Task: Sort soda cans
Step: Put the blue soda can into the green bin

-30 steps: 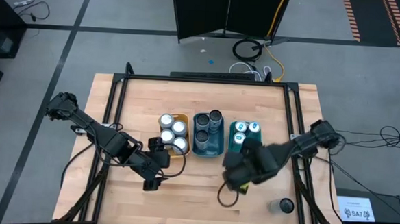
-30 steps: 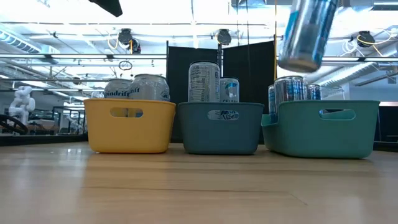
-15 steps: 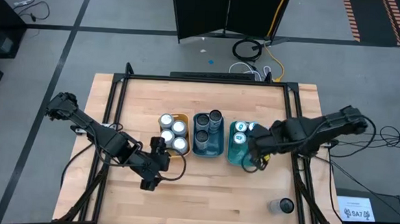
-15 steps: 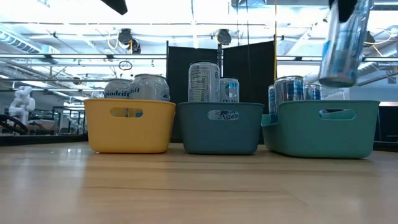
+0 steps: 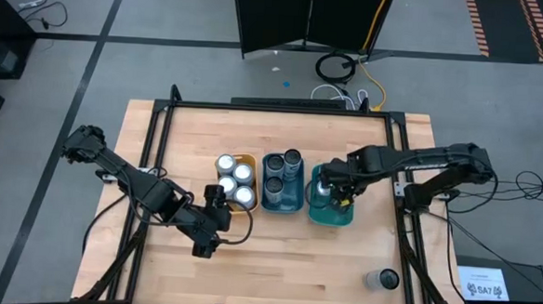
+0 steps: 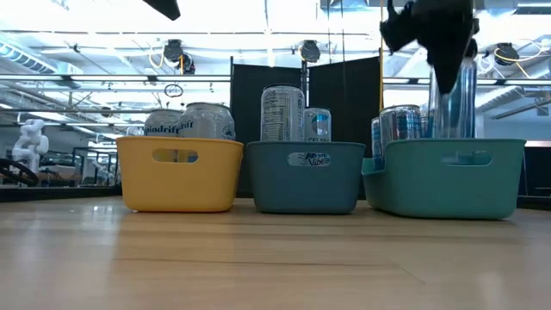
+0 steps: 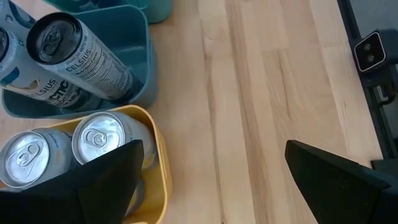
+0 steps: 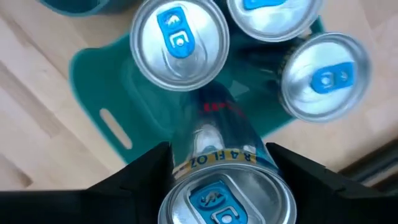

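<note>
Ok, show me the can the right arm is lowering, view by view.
High: hidden under the right tool, over the teal tray.
Low: can upright, going into that tray.
Left wrist: not in it.
Right wrist: can between the fingers.
Shared landmark: the teal tray.

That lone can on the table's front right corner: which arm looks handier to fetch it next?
Probably the right. The can stands on that arm's side, though the right gripper is holding a blue-tabbed can over the teal tray. The left gripper waits open, far across.
</note>
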### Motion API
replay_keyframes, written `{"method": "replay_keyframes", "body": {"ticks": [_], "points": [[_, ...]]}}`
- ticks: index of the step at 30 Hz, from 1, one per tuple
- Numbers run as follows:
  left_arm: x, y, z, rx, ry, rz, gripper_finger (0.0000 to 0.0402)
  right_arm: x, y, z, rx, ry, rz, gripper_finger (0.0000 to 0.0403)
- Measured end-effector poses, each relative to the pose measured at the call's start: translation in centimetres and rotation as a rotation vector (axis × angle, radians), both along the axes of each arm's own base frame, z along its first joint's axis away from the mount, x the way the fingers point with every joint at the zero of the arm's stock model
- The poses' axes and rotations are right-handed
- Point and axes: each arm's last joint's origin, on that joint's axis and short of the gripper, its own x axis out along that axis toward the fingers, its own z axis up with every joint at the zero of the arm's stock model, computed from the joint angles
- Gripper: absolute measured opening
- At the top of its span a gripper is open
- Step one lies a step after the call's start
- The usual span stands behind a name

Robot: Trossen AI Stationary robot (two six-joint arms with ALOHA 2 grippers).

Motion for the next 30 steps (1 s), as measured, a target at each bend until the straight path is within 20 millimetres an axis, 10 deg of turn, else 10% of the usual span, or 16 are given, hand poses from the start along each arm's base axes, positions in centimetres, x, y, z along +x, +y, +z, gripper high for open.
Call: {"method": "replay_keyframes", "body": {"ticks": [14,30], "points": [[0.0,0.0,0.0,0.0,-0.001,0.001,0.04,0.1,-0.9,-5.0,-0.006,0.005,-0.016,0.0243],[0.0,0.0,0.0,0.0,-0.001,0.003,0.04,-0.1,-0.9,-5.4,-0.006,0.019,-0.079,0.0267]]}}
